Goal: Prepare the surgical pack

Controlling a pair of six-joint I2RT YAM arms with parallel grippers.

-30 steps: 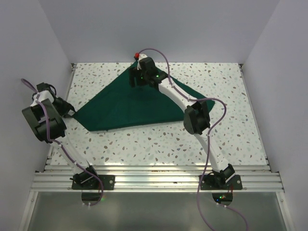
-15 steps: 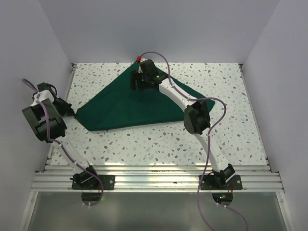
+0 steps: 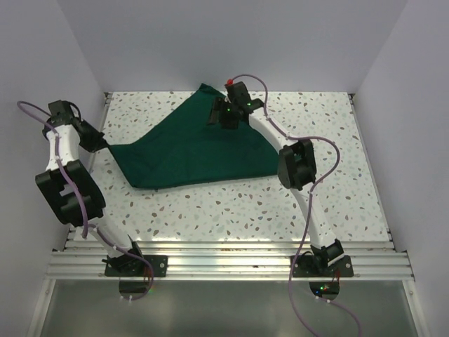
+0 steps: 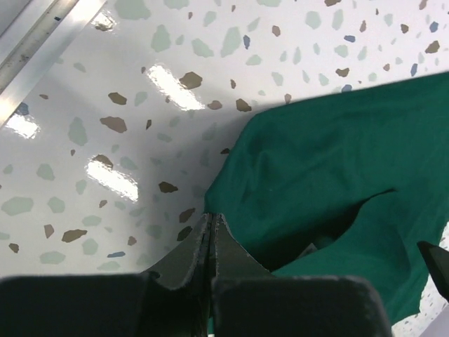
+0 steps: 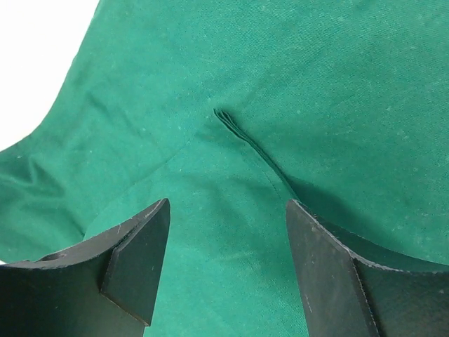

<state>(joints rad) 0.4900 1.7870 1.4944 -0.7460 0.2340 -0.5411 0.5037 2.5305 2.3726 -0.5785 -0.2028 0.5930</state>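
Observation:
The dark green cloth lies spread in a rough triangle on the speckled table. My left gripper is shut with its tips on the cloth's left edge, as the left wrist view shows; the cloth bulges beside it, with a dark opening under a fold. My right gripper hovers open over the cloth's far part, holding nothing. In the right wrist view the cloth fills the frame, with a pleated crease. No steel tray, instruments or gauze pads are in view.
White walls close in the table on the left, back and right. A metal rail runs along the near edge by the arm bases. A rail strip also shows in the left wrist view.
The right gripper has moved right and back from the cloth's far corner. The left gripper has risen and shifted toward the far left, and the cloth's left corner has moved with it.

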